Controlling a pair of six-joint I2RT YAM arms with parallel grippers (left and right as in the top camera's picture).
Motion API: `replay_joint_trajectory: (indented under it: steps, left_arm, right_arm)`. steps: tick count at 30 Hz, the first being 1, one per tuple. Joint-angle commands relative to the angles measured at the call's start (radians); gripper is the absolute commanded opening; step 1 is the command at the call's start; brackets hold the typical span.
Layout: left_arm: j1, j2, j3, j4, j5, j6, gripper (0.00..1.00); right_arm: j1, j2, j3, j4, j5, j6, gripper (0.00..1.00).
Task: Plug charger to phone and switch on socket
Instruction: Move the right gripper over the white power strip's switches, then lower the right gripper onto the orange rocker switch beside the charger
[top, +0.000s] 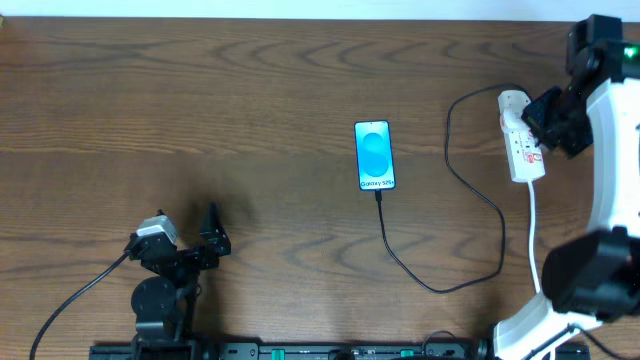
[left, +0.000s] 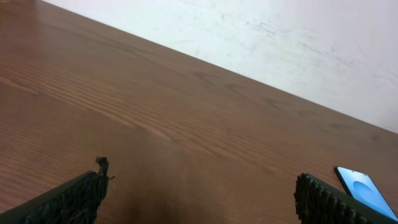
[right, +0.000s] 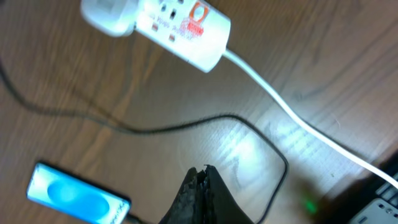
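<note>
The phone (top: 374, 155) lies flat mid-table with its blue screen lit; it also shows in the right wrist view (right: 74, 196) and the left wrist view (left: 364, 188). The thin black charger cable (top: 440, 288) runs from the phone's near edge, loops right and goes up to the white socket strip (top: 520, 135). The right wrist view shows the cable (right: 186, 124) and the strip (right: 168, 25). My right gripper (top: 540, 118) hovers over the strip, its fingers (right: 200, 175) shut and empty. My left gripper (top: 212, 238) sits at the near left, open (left: 199, 193) and empty.
The strip's white cord (top: 533, 235) runs toward the near edge past the right arm's base (top: 585, 275); it also shows in the right wrist view (right: 292, 118). A black robot cable (top: 75, 300) trails from the left arm. A pale wall (left: 280, 43) borders the table's far side.
</note>
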Motion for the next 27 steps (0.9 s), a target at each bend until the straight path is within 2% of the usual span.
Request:
replay_joint_trajectory:
  steps: [1,10,27]
  left_arm:
    - [-0.004,-0.006,-0.020,-0.019,-0.002,0.009,0.98]
    - [-0.004,-0.006,-0.020,-0.019,-0.002,0.009,0.98]
    - [-0.004,-0.006,-0.020,-0.019,-0.002,0.009,0.98]
  right_arm:
    - [-0.061,0.097,0.082,0.005,-0.023,0.017,0.01]
    - [-0.146,0.251,0.116,0.151,-0.038,0.005,0.01]
    - [-0.153,0.391,0.116,0.304,-0.080,-0.028,0.01]
